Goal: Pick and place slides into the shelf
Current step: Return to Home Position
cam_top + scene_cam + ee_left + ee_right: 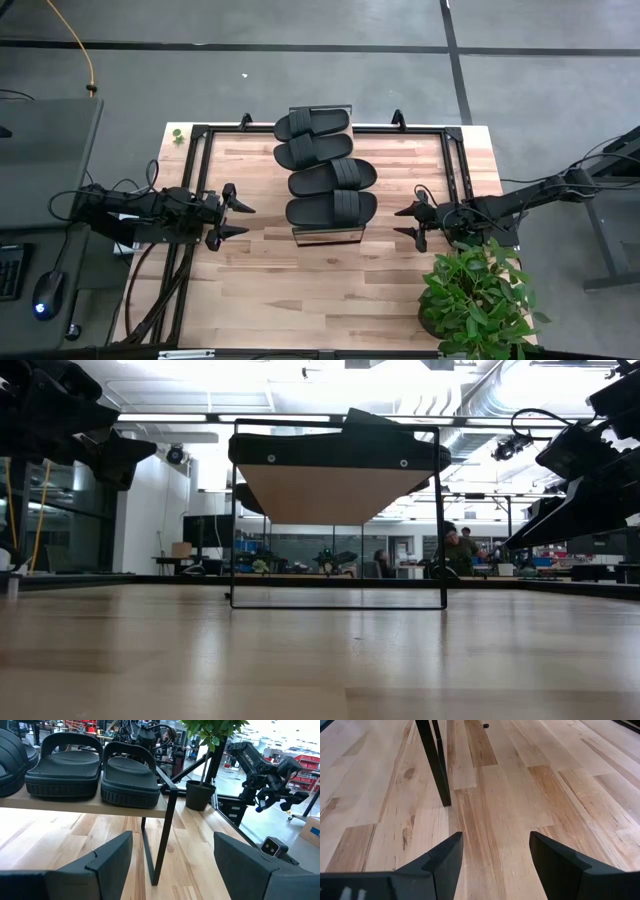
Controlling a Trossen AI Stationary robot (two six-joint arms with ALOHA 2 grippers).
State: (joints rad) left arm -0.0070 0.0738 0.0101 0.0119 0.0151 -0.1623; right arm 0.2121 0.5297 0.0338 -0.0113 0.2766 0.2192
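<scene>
Spread left end effector (248,220), spread right end effector (398,222), four slides (330,177) atop shelf (325,236) between them

Bare table (260,290) flanks the shelf (325,237) — slides (330,177) fill its top, seemingly fully.

The slides (325,165) are matt black, of what looks like soft moulded foam or rubber. Their wide straps are ribbed, and the sole edges carry fine ridges. The shelf (326,237) has a pale, smooth wood plank top on thin black metal legs with a dull painted finish. The counter (300,290) is light wood laid in long strips, showing grain, darker streaks and a knot. Its surface is smooth with a faint satin sheen. A black metal frame (430,127) edges it. The fingers of the left hand (248,220) and the right hand (398,222) look like dark matt plastic with smooth faces. The floor (550,60) is grey and matt.
</scene>
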